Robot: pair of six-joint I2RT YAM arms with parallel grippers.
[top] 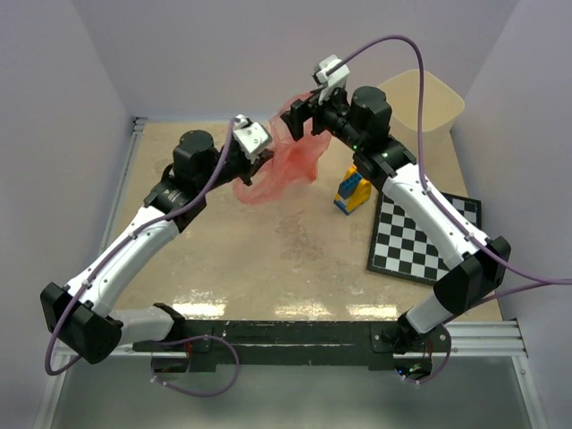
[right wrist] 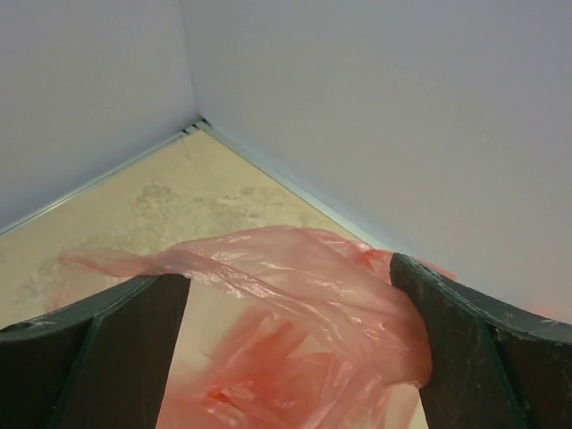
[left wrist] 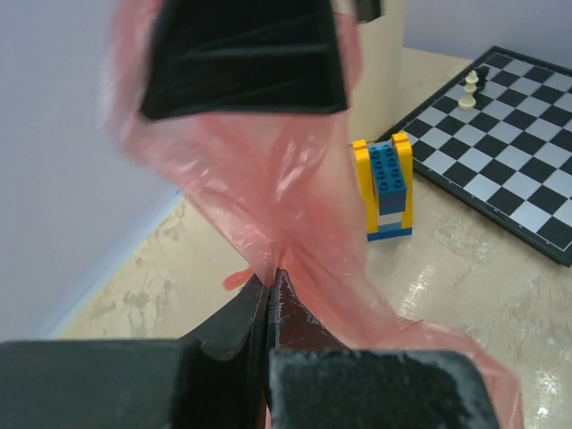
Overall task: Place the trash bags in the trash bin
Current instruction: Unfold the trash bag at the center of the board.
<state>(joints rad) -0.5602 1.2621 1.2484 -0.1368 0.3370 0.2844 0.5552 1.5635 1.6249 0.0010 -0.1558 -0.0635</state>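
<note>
The crinkly translucent red plastic bag (top: 284, 170) hangs in the air, pinched tight in the left claw (left wrist: 268, 284). The right claw (right wrist: 290, 277) gapes wide around its upper folds. It looks featherlight, limp and slippery, so it is best gripped where the film bunches.

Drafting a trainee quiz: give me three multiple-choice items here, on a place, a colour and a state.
1. Where is the cream-beige plastic trash bin? A far right corner; B near left corner; C centre.
2. The thin translucent plastic trash bag is: A blue; B red; C green.
3. The left gripper is: A wide open; B shut on the bag; C out of view.
Answers: A, top right of the overhead view; B, red film in every view; B, its jaws pinch the film.
</note>
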